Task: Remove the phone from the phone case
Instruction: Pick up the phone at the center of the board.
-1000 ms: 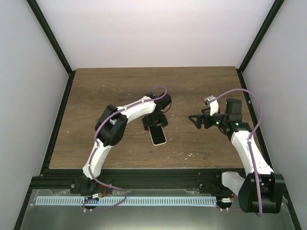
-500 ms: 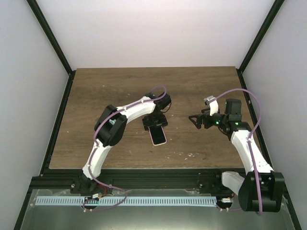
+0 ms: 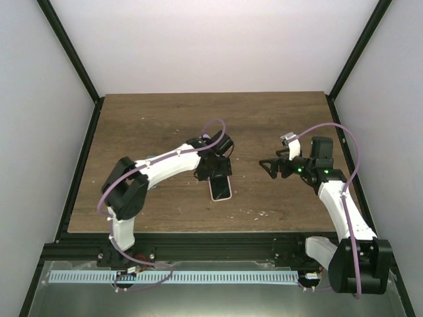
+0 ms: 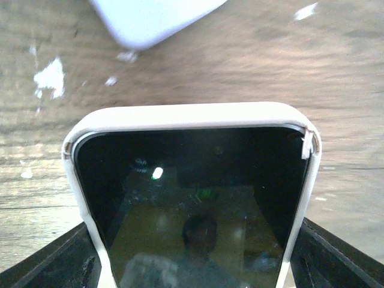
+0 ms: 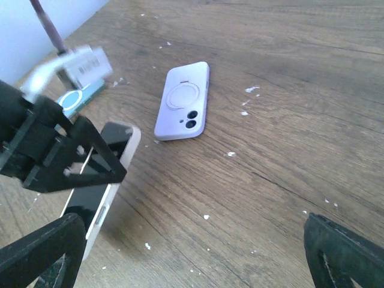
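Left hand [image 3: 216, 173] pinched the far end of the phone case [image 4: 186, 117], phone [image 3: 221, 188] seated inside it above the tabletop [image 3: 277, 119], long axis running from that hand toward the near edge; right hand [image 3: 268, 165] hung spread, empty, well apart rightward.

The left arm reaches across the bench [image 3: 152, 119], its claw [image 3: 214, 170] holding up the far end of the phone [image 3: 221, 189], which is screen up in a pale case. The right claw [image 3: 268, 166] hangs well apart to the right, fingers spread
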Motion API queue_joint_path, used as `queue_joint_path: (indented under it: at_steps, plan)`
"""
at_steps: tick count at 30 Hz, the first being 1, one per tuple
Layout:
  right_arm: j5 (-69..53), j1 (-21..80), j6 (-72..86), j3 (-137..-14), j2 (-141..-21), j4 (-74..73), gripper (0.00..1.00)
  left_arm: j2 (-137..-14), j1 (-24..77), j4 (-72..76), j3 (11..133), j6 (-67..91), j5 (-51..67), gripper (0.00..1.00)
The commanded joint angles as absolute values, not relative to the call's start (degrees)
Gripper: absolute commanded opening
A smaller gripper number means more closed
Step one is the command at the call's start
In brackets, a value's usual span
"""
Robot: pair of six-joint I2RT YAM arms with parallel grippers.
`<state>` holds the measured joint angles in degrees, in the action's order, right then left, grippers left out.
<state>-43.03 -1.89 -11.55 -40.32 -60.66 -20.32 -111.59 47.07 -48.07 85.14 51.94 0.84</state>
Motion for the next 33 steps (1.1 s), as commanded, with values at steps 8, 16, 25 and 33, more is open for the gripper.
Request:
queue_joint_path:
  at_steps: [8, 16, 25, 33]
  plan:
    - [-51.06, 5.44, -16.94, -50.12, -59.36, -30.70, 0.95, -93.77, 48.69, -32.50, 83.12, 50.41, -6.68, 0.22]
    - [-52.09, 10.84, -9.71, -51.26, -56.98, -28.11, 0.92, -92.65, 51.69, -30.46, 83.10, 53.17, -8.81, 0.23]
    - [-43.18, 14.81, -8.33, -54.51, -64.52, -29.68, 0.83, -88.12, 53.17, -26.12, 79.59, 55.90, -13.41, 0.23]
    - [-47.27, 16.06, -8.76, -54.95, -67.07, -28.76, 0.75, -88.07, 53.18, -25.23, 79.72, 57.40, -12.81, 0.23]
